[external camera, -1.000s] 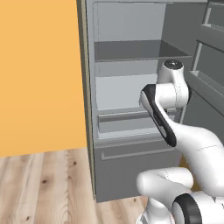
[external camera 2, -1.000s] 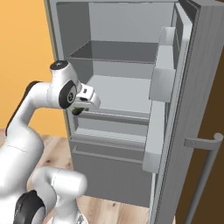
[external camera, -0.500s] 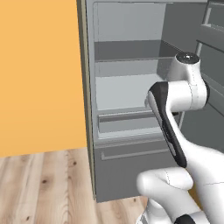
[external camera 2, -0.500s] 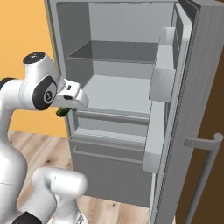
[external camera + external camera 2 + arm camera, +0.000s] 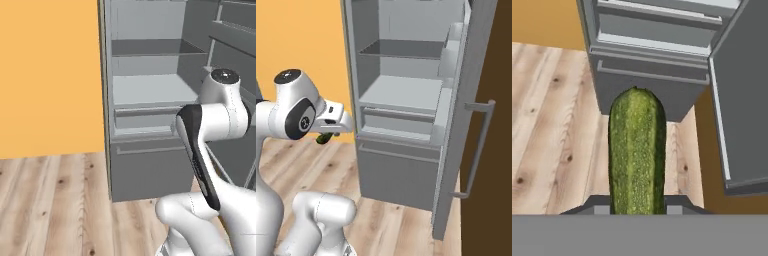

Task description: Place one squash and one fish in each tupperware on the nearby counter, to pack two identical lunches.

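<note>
The floor (image 5: pixel 55 200) is made of light wooden boards with dark knots. A big grey fridge (image 5: pixel 401 165) stands right on it, next to an orange wall (image 5: pixel 50 75). The fridge door (image 5: pixel 476 120) is swung wide open to the right. Inside the fridge there are flat grey shelves (image 5: pixel 401 92), one above the other, with a drawer (image 5: pixel 398 122) just under the lower one.

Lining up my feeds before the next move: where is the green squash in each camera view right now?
Left base view: I cannot find it; the arm stands before the open fridge.
Right base view: green squash, lower left, under the hand.
Hand view: centre, upright between the fingertips, over the wood floor.
Shared landmark: the open fridge.
</note>
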Robot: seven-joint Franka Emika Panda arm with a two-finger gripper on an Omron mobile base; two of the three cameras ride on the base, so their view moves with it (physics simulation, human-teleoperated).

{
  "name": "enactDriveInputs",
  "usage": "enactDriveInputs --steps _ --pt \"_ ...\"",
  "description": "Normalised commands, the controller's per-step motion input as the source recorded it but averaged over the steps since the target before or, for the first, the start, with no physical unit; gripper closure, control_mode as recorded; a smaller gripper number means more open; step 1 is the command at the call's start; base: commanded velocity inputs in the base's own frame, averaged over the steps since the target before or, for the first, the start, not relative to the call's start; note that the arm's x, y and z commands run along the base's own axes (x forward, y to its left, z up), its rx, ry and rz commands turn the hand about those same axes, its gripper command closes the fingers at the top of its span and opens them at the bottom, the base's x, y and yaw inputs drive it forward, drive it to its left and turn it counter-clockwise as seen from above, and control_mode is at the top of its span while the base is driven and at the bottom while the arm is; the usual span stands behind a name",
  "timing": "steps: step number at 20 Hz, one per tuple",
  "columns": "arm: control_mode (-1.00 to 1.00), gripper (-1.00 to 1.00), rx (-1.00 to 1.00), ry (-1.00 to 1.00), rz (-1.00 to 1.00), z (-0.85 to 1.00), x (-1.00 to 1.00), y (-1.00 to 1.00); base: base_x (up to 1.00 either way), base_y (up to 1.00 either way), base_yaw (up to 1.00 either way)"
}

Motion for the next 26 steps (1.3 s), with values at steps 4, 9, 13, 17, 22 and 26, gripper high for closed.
enactDriveInputs --steps 4,9,13,17,22,26 --pt "1.0 1.0 0.0 0.0 0.0 0.0 0.0 0.0 -1.0 0.39 0.34" --pt "1.0 1.0 0.0 0.0 0.0 0.0 0.0 0.0 -1.0 0.58 0.47" --pt "1.0 1.0 0.0 0.0 0.0 0.0 0.0 0.0 -0.99 0.67 0.49" --pt "1.0 1.0 0.0 0.0 0.0 0.0 0.0 0.0 -0.89 0.71 0.51" --pt "1.0 1.0 0.0 0.0 0.0 0.0 0.0 0.0 -0.5 0.78 0.55" --pt "1.0 1.0 0.0 0.0 0.0 0.0 0.0 0.0 0.31 0.5 0.49"
